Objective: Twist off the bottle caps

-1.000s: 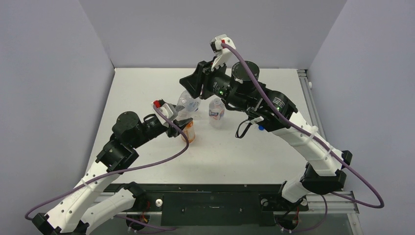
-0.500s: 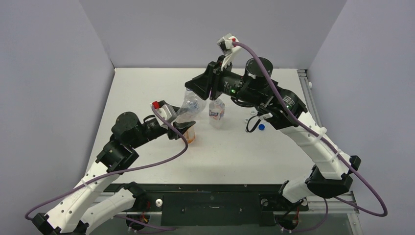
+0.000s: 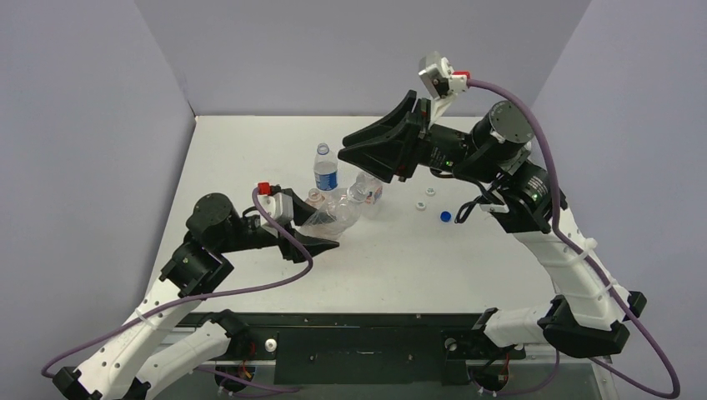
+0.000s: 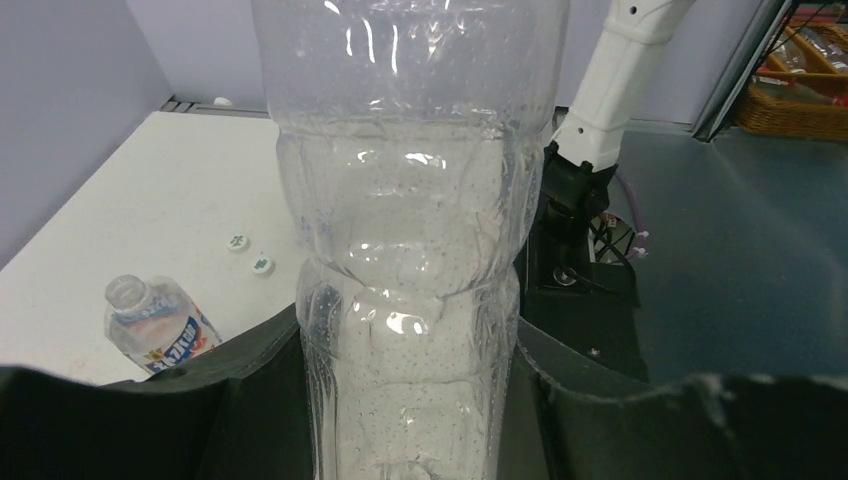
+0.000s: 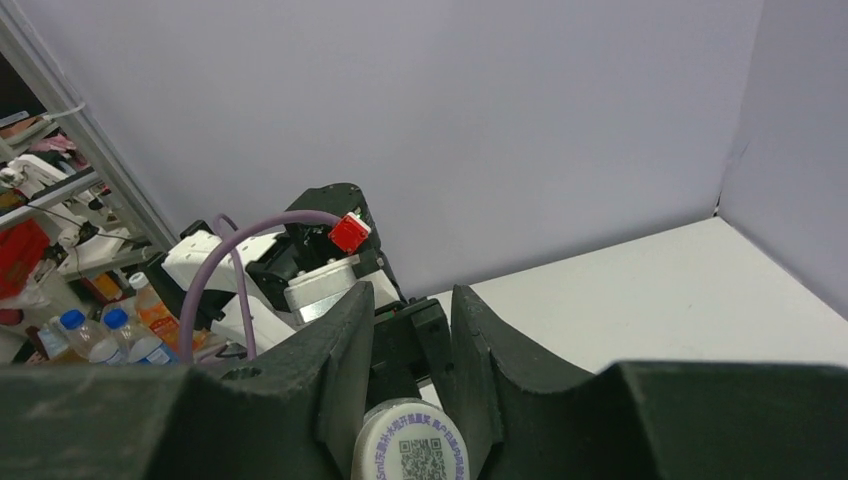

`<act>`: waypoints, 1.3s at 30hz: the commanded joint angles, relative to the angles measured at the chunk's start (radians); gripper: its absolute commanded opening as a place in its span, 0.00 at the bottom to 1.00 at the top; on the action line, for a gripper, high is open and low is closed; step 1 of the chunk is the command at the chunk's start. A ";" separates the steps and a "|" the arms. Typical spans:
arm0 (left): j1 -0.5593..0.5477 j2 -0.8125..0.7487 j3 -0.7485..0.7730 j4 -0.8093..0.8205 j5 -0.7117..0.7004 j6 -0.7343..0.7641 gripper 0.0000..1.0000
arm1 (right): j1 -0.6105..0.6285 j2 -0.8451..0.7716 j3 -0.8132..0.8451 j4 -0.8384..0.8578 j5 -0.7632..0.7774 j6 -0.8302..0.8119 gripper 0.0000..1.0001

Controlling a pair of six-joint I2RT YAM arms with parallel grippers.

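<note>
Your L gripper (image 4: 410,430) is clamped on the clear bottle (image 4: 410,200), tilted above the table (image 3: 250,150) centre. Your R gripper (image 5: 410,360) pinches a white cap (image 5: 410,447); it's off. A blue cap (image 3: 446,217) lies loose.

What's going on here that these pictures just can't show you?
- Right wrist view: the bottom edge cuts off the white round QR-printed cap.
- Left wrist view: print on two small white loose caps is too small.
</note>
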 commanded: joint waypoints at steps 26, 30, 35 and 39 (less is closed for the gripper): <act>0.011 -0.065 -0.029 0.045 -0.065 -0.043 0.00 | -0.413 -0.089 -1.153 0.104 0.781 0.285 0.00; 0.013 -0.064 -0.032 0.045 -0.069 -0.043 0.00 | -0.413 -0.034 -1.232 0.170 0.809 0.333 0.04; 0.014 -0.062 -0.037 0.049 -0.075 -0.040 0.00 | -0.411 0.025 -1.267 0.201 0.835 0.364 0.17; 0.016 -0.060 -0.045 0.059 -0.080 -0.041 0.00 | -0.413 0.053 -1.279 0.212 0.854 0.375 0.32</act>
